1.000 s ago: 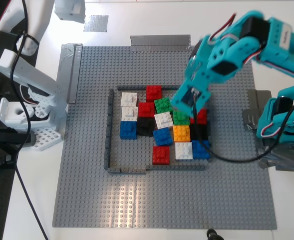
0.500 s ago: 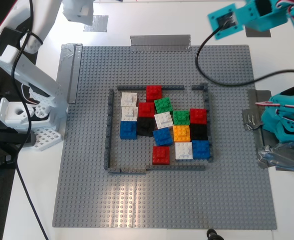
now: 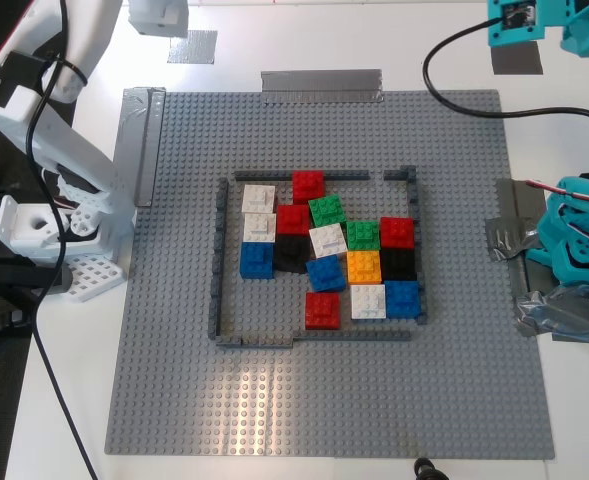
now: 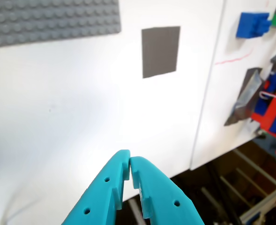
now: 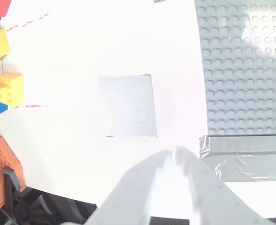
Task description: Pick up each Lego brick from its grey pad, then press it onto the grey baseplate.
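Hovering between bricks: both tools off grey baseplate (image 3: 334, 410), each above own grey pad.

- My first tool (image 4: 130, 164): teal jaws pressed together, holding nothing; darker grey pad (image 4: 160, 51) ahead, bare, just off baseplate corner.
- My second tool (image 5: 174, 154): white jaws nearly touching, empty; lighter grey pad (image 5: 128, 105) ahead, bare, beside baseplate's taped edge.
- No white brick visible on either pad; white bricks (image 3: 259, 198) sit among coloured ones inside dark-grey frame (image 3: 217, 270) on baseplate.

Judgement: placing done, pickup step waiting. Next move needs brick on pad, then jaws opened, descent square over it.
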`<action>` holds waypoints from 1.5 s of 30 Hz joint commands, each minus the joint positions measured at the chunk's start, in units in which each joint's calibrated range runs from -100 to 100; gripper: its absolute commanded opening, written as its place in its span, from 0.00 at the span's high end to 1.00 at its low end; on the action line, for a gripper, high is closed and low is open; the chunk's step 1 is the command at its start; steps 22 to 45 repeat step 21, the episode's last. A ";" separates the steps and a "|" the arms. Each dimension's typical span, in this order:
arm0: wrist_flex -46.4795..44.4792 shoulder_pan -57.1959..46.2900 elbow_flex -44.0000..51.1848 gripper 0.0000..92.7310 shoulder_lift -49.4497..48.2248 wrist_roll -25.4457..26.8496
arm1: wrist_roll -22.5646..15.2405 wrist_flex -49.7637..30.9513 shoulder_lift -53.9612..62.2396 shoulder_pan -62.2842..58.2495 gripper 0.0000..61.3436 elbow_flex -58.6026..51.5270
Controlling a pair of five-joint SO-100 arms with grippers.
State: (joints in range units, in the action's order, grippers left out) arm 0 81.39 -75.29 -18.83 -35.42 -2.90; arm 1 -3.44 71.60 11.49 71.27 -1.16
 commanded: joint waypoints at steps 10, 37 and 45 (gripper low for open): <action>-4.74 -2.59 -9.93 1.00 -1.49 0.19 | -0.49 0.82 1.05 0.58 1.00 3.82; -4.74 -2.44 -10.74 1.00 -0.89 0.24 | 0.10 -0.49 2.33 0.87 1.00 1.03; -4.74 -2.44 -10.74 1.00 -0.89 0.24 | 0.10 -0.49 2.33 0.87 1.00 1.03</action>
